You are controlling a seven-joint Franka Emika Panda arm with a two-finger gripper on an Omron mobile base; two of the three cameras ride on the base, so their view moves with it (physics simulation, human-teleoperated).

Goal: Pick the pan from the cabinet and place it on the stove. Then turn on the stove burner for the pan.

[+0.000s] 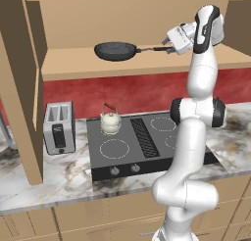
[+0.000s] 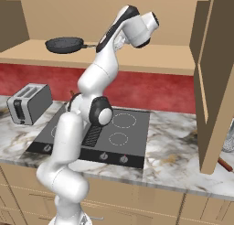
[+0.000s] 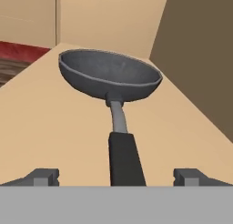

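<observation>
Cabinet (image 1: 34,78) takes up the upper half of the left base view, a door swung open at the far left and inner side wall at the upper right, its tan shelf (image 1: 147,61) running across the frame above a red wall strip. Marbled bench (image 1: 59,181) spans the lower middle. Stove (image 1: 127,152) sits on the bench at centre frame, black glass with white rings and a ribbed vent down its middle, two knobs visible on its front edge. White arm rises from the lower right and reaches up to the shelf at upper right. Toaster (image 1: 59,127) stands on the bench left of the stove, apart from it. Pan (image 1: 116,51) rests on the shelf, upper centre of the left base view and upper left of the right base view, handle pointing toward the arm. Cream kettle (image 1: 111,121) with brown handle sits on the stove's rear left ring. Pincer (image 3: 116,175) at the lower edge of the hand view: fingertips spread wide, one at lower left, one at lower right, with the black pan handle (image 3: 125,159) running between them, gaps on both sides, not gripped. Pan bowl sits in upper centre of the hand view, on the shelf.
</observation>
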